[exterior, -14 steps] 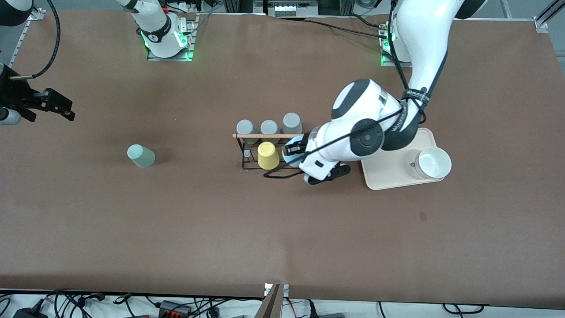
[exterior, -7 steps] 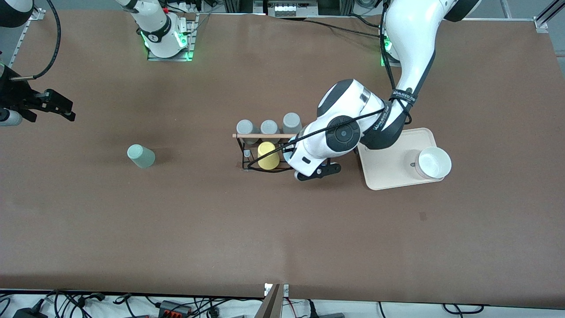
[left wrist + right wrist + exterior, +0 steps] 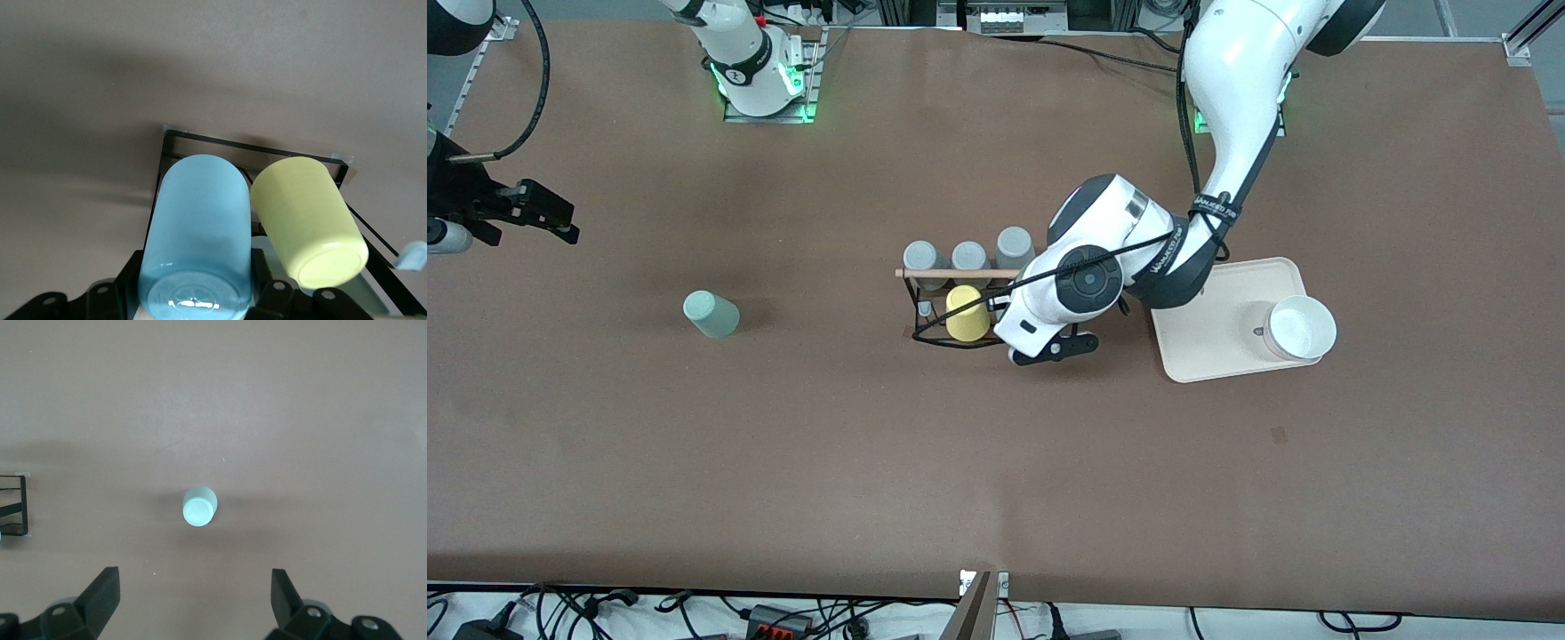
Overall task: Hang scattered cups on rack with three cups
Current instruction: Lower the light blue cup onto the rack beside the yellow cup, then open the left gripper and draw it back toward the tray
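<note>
My left gripper [image 3: 197, 293] is shut on the light blue cup [image 3: 197, 220], gripping it near its base. It holds the cup over the black wire rack [image 3: 200, 140], right beside the yellow cup [image 3: 310, 220] on the rack. In the front view the left arm's wrist [image 3: 1072, 284] hides this gripper and the blue cup. The rack [image 3: 914, 307] has a wooden rod [image 3: 951, 273] on top. The sage green cup [image 3: 711, 314] stands upside down on the table toward the right arm's end. My right gripper [image 3: 195, 587] is open and empty, high over that cup [image 3: 199, 506].
Three grey cups [image 3: 969, 256] hang along the rack's row farther from the front camera, and the yellow cup [image 3: 967, 313] is on the nearer row. A beige tray [image 3: 1200, 351] with a white bowl [image 3: 1303, 327] lies beside the rack toward the left arm's end.
My left arm has lowered the blue cup beside the yellow cup. The right arm has not moved.
</note>
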